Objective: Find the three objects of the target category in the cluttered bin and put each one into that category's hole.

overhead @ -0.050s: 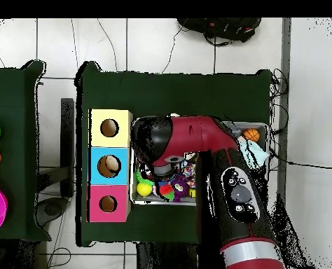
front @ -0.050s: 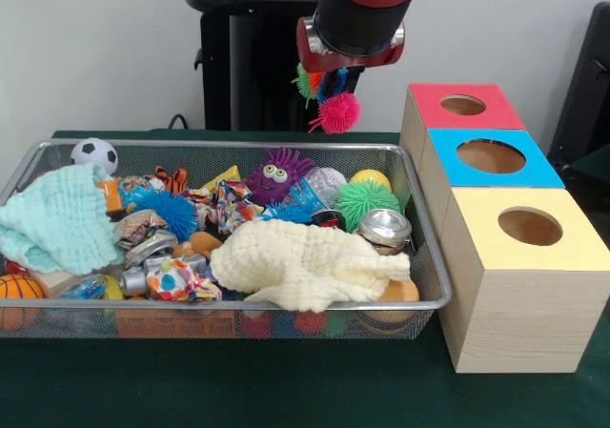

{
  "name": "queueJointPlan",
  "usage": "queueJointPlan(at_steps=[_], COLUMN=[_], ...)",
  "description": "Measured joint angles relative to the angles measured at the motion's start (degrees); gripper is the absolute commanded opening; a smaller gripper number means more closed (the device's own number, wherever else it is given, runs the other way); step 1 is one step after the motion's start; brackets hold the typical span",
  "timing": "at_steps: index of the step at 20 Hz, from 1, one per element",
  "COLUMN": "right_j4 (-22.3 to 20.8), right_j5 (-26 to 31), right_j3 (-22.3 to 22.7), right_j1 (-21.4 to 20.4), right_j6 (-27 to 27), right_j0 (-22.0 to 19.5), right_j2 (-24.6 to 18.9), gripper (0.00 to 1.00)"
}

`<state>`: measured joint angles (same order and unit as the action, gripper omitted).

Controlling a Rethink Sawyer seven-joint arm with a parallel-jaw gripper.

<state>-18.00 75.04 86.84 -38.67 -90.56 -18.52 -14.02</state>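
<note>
My gripper (front @ -0.050s: 324, 77) hangs under the arm's wrist, above the far edge of the wire bin (front @ -0.050s: 238, 146). It is shut on a spiky rubber toy (front @ -0.050s: 337, 112) with pink, green and blue tufts, lifted clear of the clutter. Still in the bin lie a purple spiky monster (front @ -0.050s: 275, 175), a green spiky ball (front @ -0.050s: 366, 199) and a blue spiky ball (front @ -0.050s: 172, 211). To the right stand three wooden boxes with holes: red (front @ -0.050s: 464, 105), blue (front @ -0.050s: 491, 155) and yellow (front @ -0.050s: 530, 226). In the overhead view the arm (overhead @ -0.050s: 190, 140) hides the gripper and most of the bin.
A cream cloth (front @ -0.050s: 305, 264) and a mint cloth (front @ -0.050s: 57, 220) cover parts of the bin. A metal can (front @ -0.050s: 384, 226), a yellow ball (front @ -0.050s: 371, 177), a soccer ball (front @ -0.050s: 93, 152) and a basketball (front @ -0.050s: 17, 290) lie among crumpled wrappers. The boxes touch the bin's right end.
</note>
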Motion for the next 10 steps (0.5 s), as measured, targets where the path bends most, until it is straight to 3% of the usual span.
queueJointPlan(at_steps=[10], right_j4=[0.8], right_j5=[0.0], right_j3=[0.1], right_j1=[0.0], right_j6=[0.0], right_j0=[0.0], right_j2=[1.0], gripper=[1.00])
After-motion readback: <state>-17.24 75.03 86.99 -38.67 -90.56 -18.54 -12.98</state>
